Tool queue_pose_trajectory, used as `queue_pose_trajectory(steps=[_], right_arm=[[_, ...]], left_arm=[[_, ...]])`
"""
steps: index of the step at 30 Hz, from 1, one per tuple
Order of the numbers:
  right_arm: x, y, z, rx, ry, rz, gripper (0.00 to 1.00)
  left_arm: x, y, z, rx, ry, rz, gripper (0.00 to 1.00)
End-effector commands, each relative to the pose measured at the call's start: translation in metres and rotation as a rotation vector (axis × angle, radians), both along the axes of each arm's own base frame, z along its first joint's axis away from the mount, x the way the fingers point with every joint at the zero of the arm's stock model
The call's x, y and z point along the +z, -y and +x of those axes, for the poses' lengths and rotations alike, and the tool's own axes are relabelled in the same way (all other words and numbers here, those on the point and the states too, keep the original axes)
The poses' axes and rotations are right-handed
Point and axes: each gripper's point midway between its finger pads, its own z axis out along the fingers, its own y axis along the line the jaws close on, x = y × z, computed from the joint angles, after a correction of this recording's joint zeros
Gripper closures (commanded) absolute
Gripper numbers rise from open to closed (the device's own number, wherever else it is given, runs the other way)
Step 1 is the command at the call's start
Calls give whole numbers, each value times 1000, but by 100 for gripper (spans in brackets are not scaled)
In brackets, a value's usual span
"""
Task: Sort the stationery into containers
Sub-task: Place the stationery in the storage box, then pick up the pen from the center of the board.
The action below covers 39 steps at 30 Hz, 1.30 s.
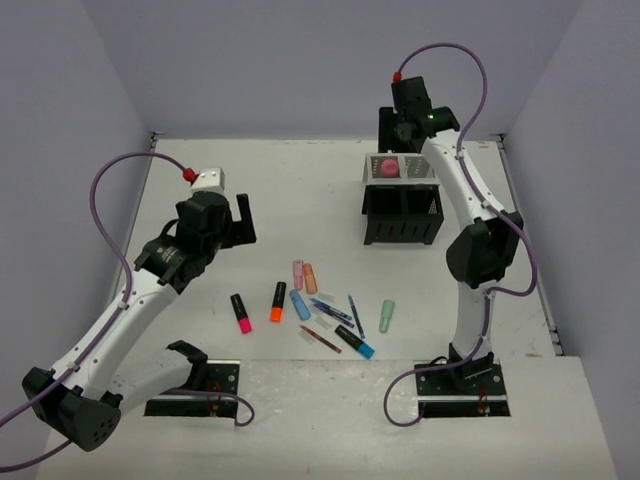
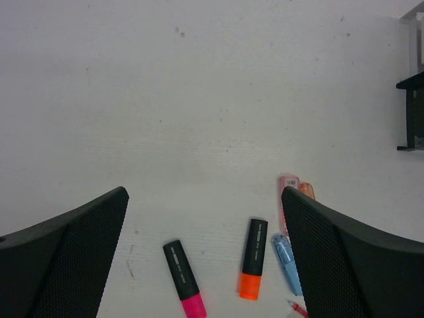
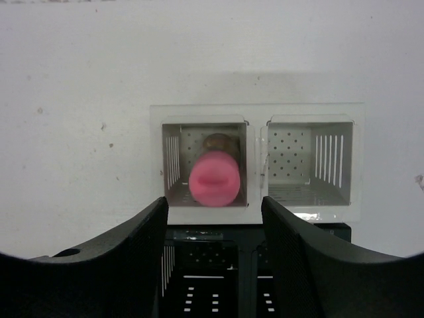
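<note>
Stationery, loose lot, lying on the white table (image 1: 250, 180) between the two arm bases and the organizer:
- pink highlighter (image 1: 241, 313), black body, leftmost of the group;
- orange highlighter (image 1: 278, 301), black body, just right of it;
- blue highlighter (image 1: 299, 304), pale, close beside the orange one;
- pale pink highlighter (image 1: 298, 274) and peach highlighter (image 1: 310, 278), side by side on the far edge of the group;
- two thin blue pens (image 1: 331, 312), one slanted and one nearly straight;
- red pen (image 1: 320, 339), slanted, on the near side;
- black highlighter with a blue cap (image 1: 355, 342), just right of the red pen;
- mint highlighter (image 1: 386, 316), rightmost, set a little apart.

Black mesh organizer (image 1: 400, 215), standing beyond the right end of the group. Its two pale-lined compartments are on the far side, its two dark ones on the near side.

Pink glue stick (image 3: 213, 179), leaning inside the left pale-lined compartment.

Left gripper (image 2: 204, 195), jaws spread wide and holding nothing, hangs over bare table just beyond the pink and orange highlighters.

Right gripper (image 3: 213, 205), jaws apart and clear of the glue stick, hangs above the organizer and points down at the pale-lined compartments.
</note>
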Motion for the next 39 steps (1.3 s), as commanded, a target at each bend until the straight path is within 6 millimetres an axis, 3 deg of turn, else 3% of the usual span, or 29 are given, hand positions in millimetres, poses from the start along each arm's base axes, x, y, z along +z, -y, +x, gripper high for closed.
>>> queue_pose_trajectory(steps=[1,3,6,7,10,13,14,17,19,21,24,32,35,39], right_arm=[[60,4,-11,7,109,36,36],[69,6,-15,12,121,29,35],[71,2,-32,28,97,34,41],[68,-2,-46,48,74,32,43],[55,-40,-90,174,49,2,46],[10,-77,-150,307,-10,-2,50],[8,-89,-167,338,-8,20,52],[-31,-104,-210,319,-74,55,57],[-59,-105,-235,310,-119,46,62],[-67,-110,-252,311,-138,54,65],[-107,-97,-286,296,-241,0,70],[-150,-96,-326,296,-355,26,74],[-160,-100,-334,317,-388,44,75],[-167,-105,-339,329,-416,47,75]], left_arm=[[-9,5,-2,-52,-28,9,0],[-11,6,-3,-55,-35,7,0],[-8,3,-2,-32,-30,3,0],[-5,1,-2,-15,-24,9,0],[-1,-13,-2,58,-30,40,0],[4,-21,-1,117,-29,60,0],[4,-23,-2,132,-33,59,0],[0,-30,-5,203,-53,50,0],[-5,-28,-6,211,-66,29,0],[-7,-23,-6,193,-69,10,0],[-8,-22,-7,178,-69,13,0],[-2,-22,-5,134,-34,37,0],[-5,-13,-4,53,-34,43,0],[-13,-16,-5,56,-45,62,0]])
